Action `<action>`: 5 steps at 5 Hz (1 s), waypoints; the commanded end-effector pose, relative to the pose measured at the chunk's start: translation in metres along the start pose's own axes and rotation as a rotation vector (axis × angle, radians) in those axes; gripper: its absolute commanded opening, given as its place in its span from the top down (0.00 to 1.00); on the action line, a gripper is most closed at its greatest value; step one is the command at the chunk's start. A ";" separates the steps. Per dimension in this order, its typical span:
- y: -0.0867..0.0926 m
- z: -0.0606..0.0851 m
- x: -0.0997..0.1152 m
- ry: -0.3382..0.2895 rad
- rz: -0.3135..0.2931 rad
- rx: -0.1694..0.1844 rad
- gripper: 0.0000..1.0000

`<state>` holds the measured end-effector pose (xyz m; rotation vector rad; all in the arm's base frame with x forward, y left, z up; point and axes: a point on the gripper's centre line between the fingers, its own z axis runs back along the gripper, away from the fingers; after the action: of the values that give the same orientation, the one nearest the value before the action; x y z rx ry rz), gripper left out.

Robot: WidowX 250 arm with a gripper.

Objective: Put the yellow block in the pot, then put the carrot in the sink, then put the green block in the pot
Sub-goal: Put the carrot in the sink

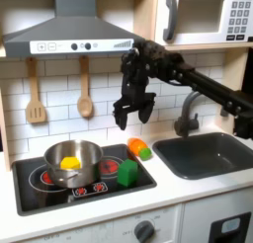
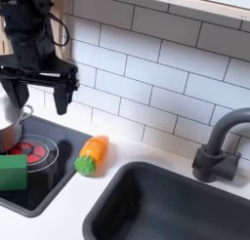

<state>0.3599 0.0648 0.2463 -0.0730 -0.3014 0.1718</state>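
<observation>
The yellow block point(image 1: 70, 163) lies inside the steel pot point(image 1: 74, 160), which stands on the black stovetop point(image 1: 40, 183); the pot's rim point(image 2: 7, 127) shows at the second exterior view's left edge. The green block point(image 1: 127, 172) point(image 2: 13, 172) sits on the stove's front right corner. Just behind it, the carrot point(image 1: 138, 148) point(image 2: 91, 153) lies on the counter between stove and sink point(image 1: 208, 153) point(image 2: 166, 205). My gripper point(image 1: 133, 117) point(image 2: 37, 96) hangs open and empty in the air, above the carrot and the pot's right side, touching nothing.
A dark curved faucet point(image 1: 188, 114) point(image 2: 220, 146) rises behind the sink. A wooden spatula point(image 1: 35, 94) and spoon point(image 1: 85, 89) hang on the tiled wall. A range hood point(image 1: 69, 35) and a microwave point(image 1: 208, 15) sit overhead.
</observation>
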 end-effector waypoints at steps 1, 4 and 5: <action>-0.020 -0.027 0.003 0.037 -0.029 -0.017 0.00; -0.033 -0.048 0.015 0.029 -0.018 -0.011 0.00; -0.036 -0.064 0.016 0.053 -0.019 -0.006 0.00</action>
<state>0.3986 0.0328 0.1942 -0.0786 -0.2505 0.1579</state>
